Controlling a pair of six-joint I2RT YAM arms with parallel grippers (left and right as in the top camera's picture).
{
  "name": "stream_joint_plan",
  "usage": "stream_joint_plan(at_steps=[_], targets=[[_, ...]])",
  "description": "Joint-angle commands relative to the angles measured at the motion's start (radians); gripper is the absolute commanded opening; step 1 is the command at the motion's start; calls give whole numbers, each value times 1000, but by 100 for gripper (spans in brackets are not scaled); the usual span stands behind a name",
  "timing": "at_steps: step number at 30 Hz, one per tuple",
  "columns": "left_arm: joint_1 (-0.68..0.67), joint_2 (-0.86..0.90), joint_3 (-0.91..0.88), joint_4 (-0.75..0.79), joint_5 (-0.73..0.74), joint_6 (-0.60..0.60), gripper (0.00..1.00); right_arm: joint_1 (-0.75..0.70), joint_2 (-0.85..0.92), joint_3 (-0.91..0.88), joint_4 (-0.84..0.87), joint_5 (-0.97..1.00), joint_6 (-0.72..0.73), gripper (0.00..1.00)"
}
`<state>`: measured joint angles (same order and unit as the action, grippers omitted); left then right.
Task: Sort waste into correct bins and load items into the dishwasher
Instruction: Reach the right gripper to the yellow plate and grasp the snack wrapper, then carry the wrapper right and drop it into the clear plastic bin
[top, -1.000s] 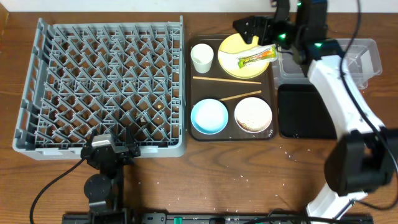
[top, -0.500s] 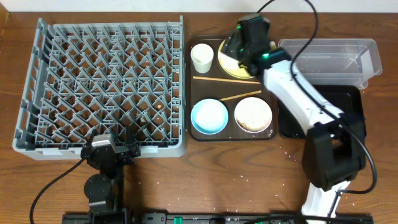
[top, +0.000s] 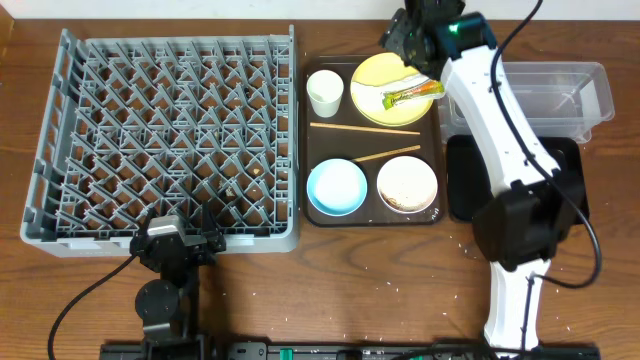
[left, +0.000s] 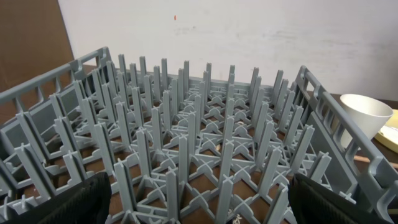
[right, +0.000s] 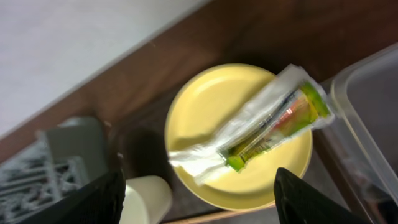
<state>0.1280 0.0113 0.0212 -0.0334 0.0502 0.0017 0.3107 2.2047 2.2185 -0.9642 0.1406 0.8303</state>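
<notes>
Right gripper (right: 200, 198): fingers spread wide, nothing held, poised above the far end of the brown serving tray (top: 345, 140).

Snack wrapper (right: 261, 127): found lying diagonally across the yellow plate (right: 186, 118), with one end reaching just past the rim toward the clear tub (top: 560, 88). It is judged very light, thin, crinkled and slippery, and likely to slide or crumple if nudged. A full pinch across the mid-body or the flat clear end is advised. The plate beneath is judged rigid and smooth, so scraping contact should be avoided.

The white cup (top: 324, 92) stands just beside the plate. The black tray (top: 465, 185) lies next to the tub.

Left gripper (left: 199, 208): spread, empty, positioned at the near edge of the dish rack (top: 170, 140).
</notes>
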Motion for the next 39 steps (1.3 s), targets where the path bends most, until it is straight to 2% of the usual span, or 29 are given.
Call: stream_joint_plan(at_steps=[1,11,18,23,26,29,32,33,34,39], targets=[[-3,-6,-17,-35,-9,13,92,-18,162,78,-49,-81,11,74],[-3,-6,-17,-35,-9,13,92,-18,307,79,-42,-94,33,74],[-3,-6,-17,-35,-9,13,92,-18,349,78,6,-40,56,79],[-3,-6,-17,-35,-9,13,92,-18,396,77,2,-37,56,75],[-3,-6,-17,-35,-9,13,92,-18,406,77,1,-37,56,68],[-3,-6,-17,-35,-9,13,92,-16,407,77,-8,-36,52,42],[-3,-6,-17,-35,-9,13,92,-16,407,77,-13,-39,29,25],[-3,-6,-17,-35,-9,13,92,-17,406,78,-14,-54,-6,11],[-3,-6,-17,-35,-9,13,92,-18,403,79,-14,-64,-32,3],[-3,-6,-17,-35,-9,13,92,-24,362,109,-61,-82,-78,1]])
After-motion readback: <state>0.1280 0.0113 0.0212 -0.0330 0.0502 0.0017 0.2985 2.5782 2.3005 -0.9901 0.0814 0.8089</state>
